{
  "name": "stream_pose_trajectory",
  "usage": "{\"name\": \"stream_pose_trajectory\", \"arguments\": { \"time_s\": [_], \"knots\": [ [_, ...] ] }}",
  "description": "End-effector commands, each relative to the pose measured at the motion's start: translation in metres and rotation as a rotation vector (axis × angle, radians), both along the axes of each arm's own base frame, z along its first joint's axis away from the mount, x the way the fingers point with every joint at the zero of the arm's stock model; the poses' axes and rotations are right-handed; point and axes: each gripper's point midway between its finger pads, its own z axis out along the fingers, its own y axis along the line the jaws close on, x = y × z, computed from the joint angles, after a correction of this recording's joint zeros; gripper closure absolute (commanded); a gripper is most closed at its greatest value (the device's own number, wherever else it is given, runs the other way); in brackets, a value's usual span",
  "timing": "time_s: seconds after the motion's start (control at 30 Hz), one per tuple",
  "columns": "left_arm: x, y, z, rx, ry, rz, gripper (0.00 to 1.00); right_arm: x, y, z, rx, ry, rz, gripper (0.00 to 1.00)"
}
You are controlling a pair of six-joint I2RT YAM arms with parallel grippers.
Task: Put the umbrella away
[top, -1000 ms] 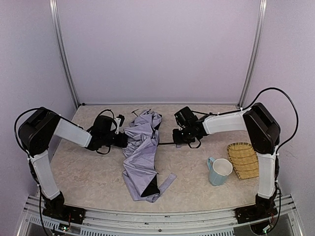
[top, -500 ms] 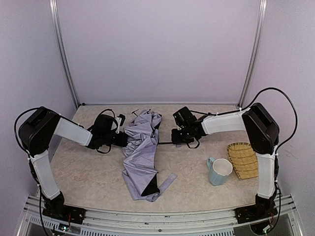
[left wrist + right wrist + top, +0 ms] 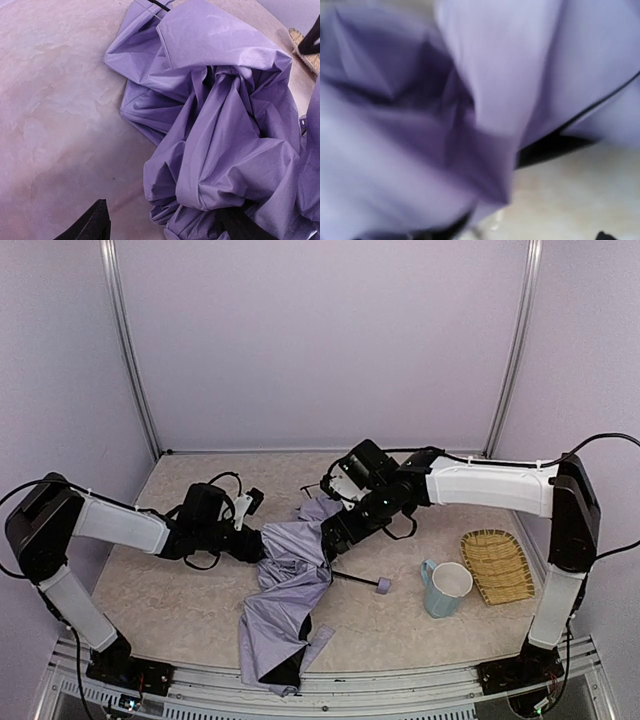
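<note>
In the middle of the beige marbled table (image 3: pixel 170 590) lies one pale lavender folding umbrella (image 3: pixel 290 585), all crumpled, its cloth trailing toward 6 o'clock. One thin black shaft (image 3: pixel 355 578) sticks out toward 4 o'clock and ends in one small lavender knob (image 3: pixel 383 585). The left gripper (image 3: pixel 256 546) is at the cloth's 9 o'clock side, its two black fingers (image 3: pixel 92 225) wide apart with cloth bunched between them. The right gripper (image 3: pixel 335 532) is against the cloth at 1 o'clock. Its view is blurry, but its fingers are wide apart. One pale blue mug (image 3: pixel 447 592) stands at 4 o'clock, just beside one woven straw basket (image 3: pixel 500 565).
</note>
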Motion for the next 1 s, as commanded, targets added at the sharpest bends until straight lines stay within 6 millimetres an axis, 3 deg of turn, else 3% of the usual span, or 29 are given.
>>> {"name": "stream_pose_trajectory", "arguments": {
  "time_s": [0.0, 0.1, 0.17, 0.23, 0.33, 0.47, 0.57, 0.73, 0.87, 0.97],
  "knots": [
    [0.002, 0.009, 0.02, -0.064, -0.029, 0.035, 0.27, 0.002, -0.002, 0.047, -0.117, -0.122, 0.153, 0.0],
    [0.015, 0.034, 0.031, -0.068, -0.063, 0.146, 0.22, -0.004, 0.023, 0.082, -0.137, -0.221, 0.28, 0.0],
    [0.024, 0.052, 0.036, -0.068, -0.083, 0.22, 0.19, -0.018, 0.046, 0.098, -0.113, -0.255, 0.407, 0.0],
    [0.031, 0.069, 0.041, -0.067, -0.102, 0.298, 0.04, -0.029, 0.066, 0.098, -0.096, -0.258, 0.491, 0.0],
    [0.035, 0.091, 0.044, -0.063, -0.123, 0.391, 0.01, -0.034, 0.085, 0.06, -0.185, -0.198, 0.544, 0.0],
    [0.034, 0.105, 0.045, -0.057, -0.134, 0.437, 0.01, -0.043, 0.097, 0.011, -0.271, -0.088, 0.591, 0.0],
    [0.033, 0.106, 0.048, -0.056, -0.146, 0.43, 0.01, -0.046, 0.106, -0.023, -0.29, -0.021, 0.597, 0.0],
    [0.034, 0.1, 0.051, -0.089, -0.142, 0.414, 0.01, -0.031, 0.116, -0.086, -0.348, -0.024, 0.571, 0.0],
    [0.034, 0.098, 0.055, -0.1, -0.15, 0.405, 0.01, -0.014, 0.124, -0.12, -0.383, -0.078, 0.538, 0.02],
    [0.033, 0.1, 0.058, -0.096, -0.159, 0.406, 0.01, -0.011, 0.118, -0.143, -0.424, -0.069, 0.539, 0.1]
  ]
}}
